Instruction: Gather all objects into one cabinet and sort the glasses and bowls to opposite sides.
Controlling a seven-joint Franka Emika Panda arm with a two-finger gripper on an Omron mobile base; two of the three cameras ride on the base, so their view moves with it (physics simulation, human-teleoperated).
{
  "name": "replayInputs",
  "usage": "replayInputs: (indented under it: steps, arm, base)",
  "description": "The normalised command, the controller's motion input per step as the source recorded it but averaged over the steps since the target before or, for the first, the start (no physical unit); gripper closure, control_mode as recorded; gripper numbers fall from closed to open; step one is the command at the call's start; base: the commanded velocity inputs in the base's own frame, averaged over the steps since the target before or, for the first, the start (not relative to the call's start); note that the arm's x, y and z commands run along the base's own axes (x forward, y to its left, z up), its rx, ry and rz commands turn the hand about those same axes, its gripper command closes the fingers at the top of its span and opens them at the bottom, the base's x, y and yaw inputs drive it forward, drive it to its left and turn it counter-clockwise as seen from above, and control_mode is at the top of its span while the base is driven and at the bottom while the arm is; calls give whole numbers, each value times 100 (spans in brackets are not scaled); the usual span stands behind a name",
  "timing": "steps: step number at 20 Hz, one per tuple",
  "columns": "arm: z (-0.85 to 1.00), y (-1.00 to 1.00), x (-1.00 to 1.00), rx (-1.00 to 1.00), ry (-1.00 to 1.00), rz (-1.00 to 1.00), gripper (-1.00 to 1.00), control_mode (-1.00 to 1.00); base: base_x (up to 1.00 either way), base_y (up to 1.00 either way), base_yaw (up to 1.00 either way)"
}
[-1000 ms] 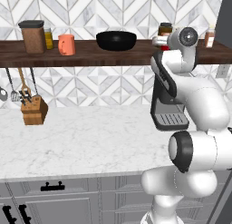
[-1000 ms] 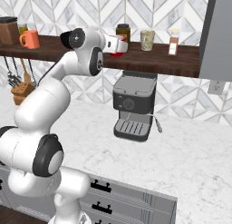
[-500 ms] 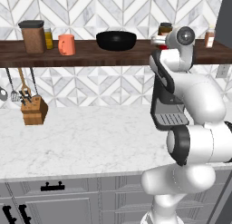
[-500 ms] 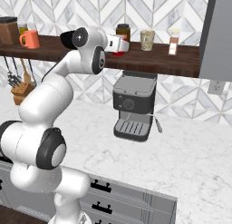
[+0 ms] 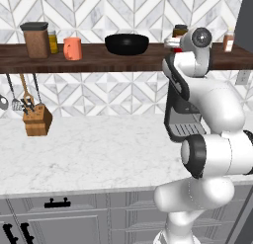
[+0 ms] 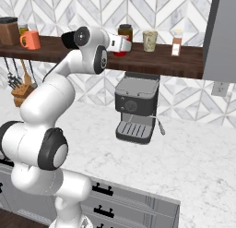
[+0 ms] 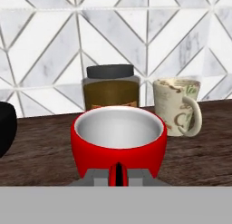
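Black bowl (image 5: pixel 127 44) on the wooden shelf (image 5: pixel 99 60), its inside hidden, orange cup (image 5: pixel 72 48) to its left beside brown canister (image 5: pixel 36 39), grey cabinet (image 6: pixel 224 35) at shelf's right end, gripper (image 6: pixel 123 44) fingers on either side of empty red bowl's (image 7: pixel 118 143) handle, dark-lidded jar (image 7: pixel 110 89) and patterned mug (image 7: pixel 176 106) behind it.

black bowl (image 7: pixel 5 128) cut by L edge | jar (image 7: pixel 111 92) partly behind red bowl (image 7: pixel 118 143)

Jar (image 7: pixel 111 89), mug (image 7: pixel 176 107) behind red bowl (image 7: pixel 118 141)
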Motion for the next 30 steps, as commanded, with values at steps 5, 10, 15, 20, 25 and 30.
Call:
replayInputs:
  steps: [5,10,15,20,25,30]
  arm:
    - [-2,0,21,0,0,0,-100,-100]
    - [-2,0,8,0,0,0,-100,-100]
    - [-2,0,1,0,0,0,-100,-100]
    - [0,0,-17,0,-6,0,-100,-100]
    - [12,0,-47,0,-23,0,-100,-100]
    - [9,0,-48,0,-20,0,-100,-100]
  base:
    - [0,0,0]
    - [0,0,0]
    - [0,0,0]
    - [0,0,0]
    - [0,0,0]
    - [0,0,0]
